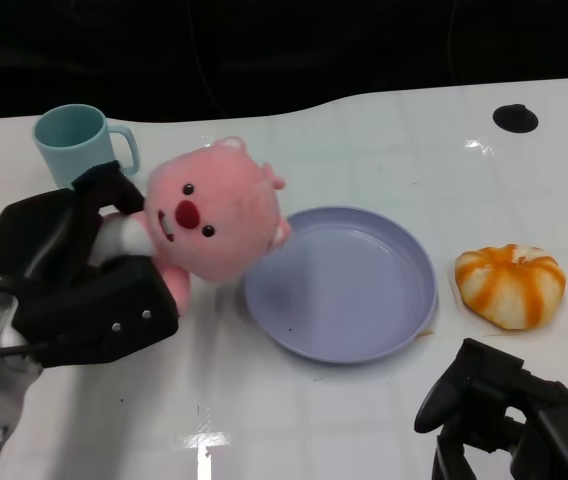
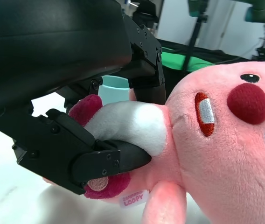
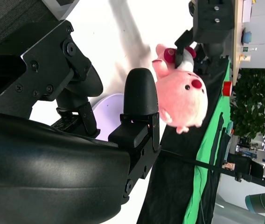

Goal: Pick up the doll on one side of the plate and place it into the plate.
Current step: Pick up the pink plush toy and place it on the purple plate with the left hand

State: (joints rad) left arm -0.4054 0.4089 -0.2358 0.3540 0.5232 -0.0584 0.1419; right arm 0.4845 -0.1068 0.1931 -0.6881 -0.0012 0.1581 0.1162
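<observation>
A pink plush doll [image 1: 214, 220] with a red nose is held in the air at the left rim of the lavender plate [image 1: 364, 300], its head leaning over the rim. My left hand [image 1: 79, 265] grips the doll's white and pink body from the left; the left wrist view shows the black fingers [image 2: 109, 161] closed around the doll [image 2: 226, 140]. My right hand [image 1: 509, 420] rests low at the front right, fingers apart, holding nothing. The right wrist view shows the doll [image 3: 181, 95] and a bit of the plate [image 3: 111, 114] beyond my right hand's fingers [image 3: 139, 100].
A teal mug [image 1: 76, 142] stands behind my left hand at the back left. An orange and white striped plush pumpkin [image 1: 510, 285] lies right of the plate. A black round cap [image 1: 515, 117] sits in the table at the far right.
</observation>
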